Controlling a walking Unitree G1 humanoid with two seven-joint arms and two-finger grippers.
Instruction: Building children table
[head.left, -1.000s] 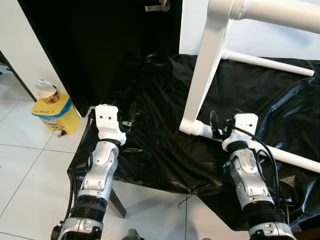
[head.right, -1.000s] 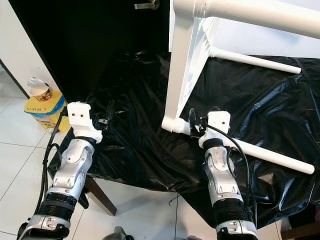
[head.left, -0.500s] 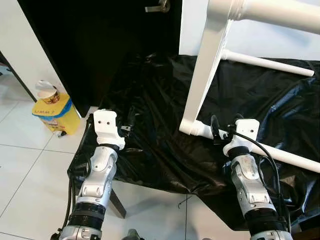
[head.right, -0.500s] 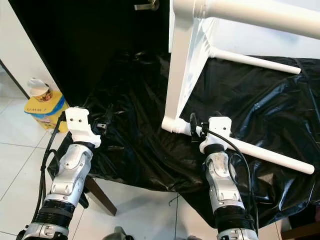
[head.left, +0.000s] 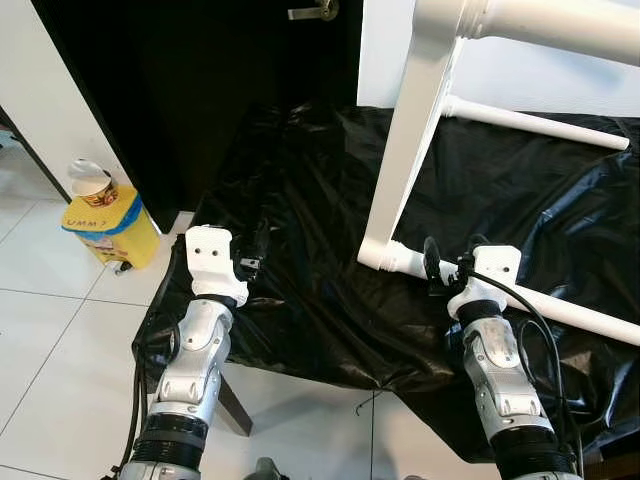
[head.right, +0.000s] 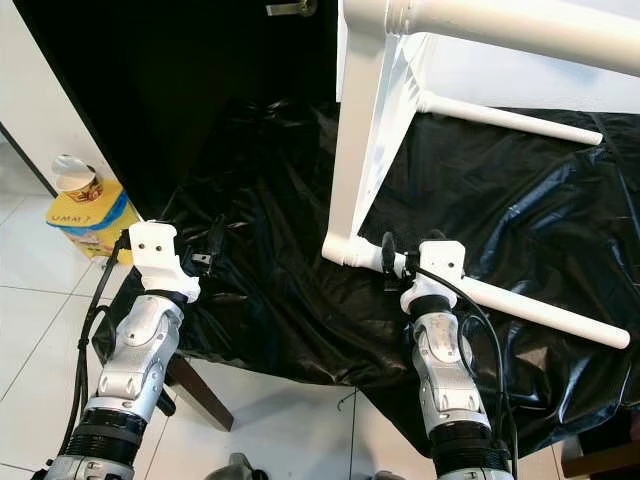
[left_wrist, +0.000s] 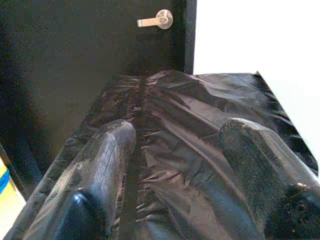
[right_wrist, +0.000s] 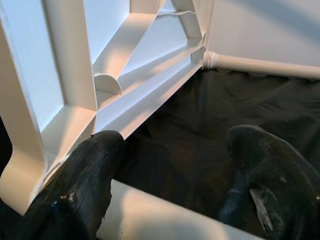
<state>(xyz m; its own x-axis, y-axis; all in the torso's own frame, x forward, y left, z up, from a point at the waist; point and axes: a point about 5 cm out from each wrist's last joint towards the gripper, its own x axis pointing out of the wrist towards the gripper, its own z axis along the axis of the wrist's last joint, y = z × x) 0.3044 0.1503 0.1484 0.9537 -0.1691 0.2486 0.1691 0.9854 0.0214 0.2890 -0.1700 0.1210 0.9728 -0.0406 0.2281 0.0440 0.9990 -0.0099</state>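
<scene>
A white table (head.left: 420, 130) lies tipped on black plastic (head.left: 310, 300) at upper right, likely protecting it during assembly; the right gripper (head.left: 445, 268), fingers spread, straddles its lower leg (head.left: 560, 312), while the left gripper (head.left: 255, 245) hovers spread, empty.

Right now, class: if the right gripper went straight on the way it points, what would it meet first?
Most likely the white tabletop panel: the white table leg lying on the black plastic sheet sits just below the right gripper, between its open fingers. Beyond that stands the white tabletop panel. Depth is uncertain.

the white table (head.left: 410, 150) is cut off at the top edge; the yellow box's (head.left: 105, 225) lettering is too small to read
</scene>
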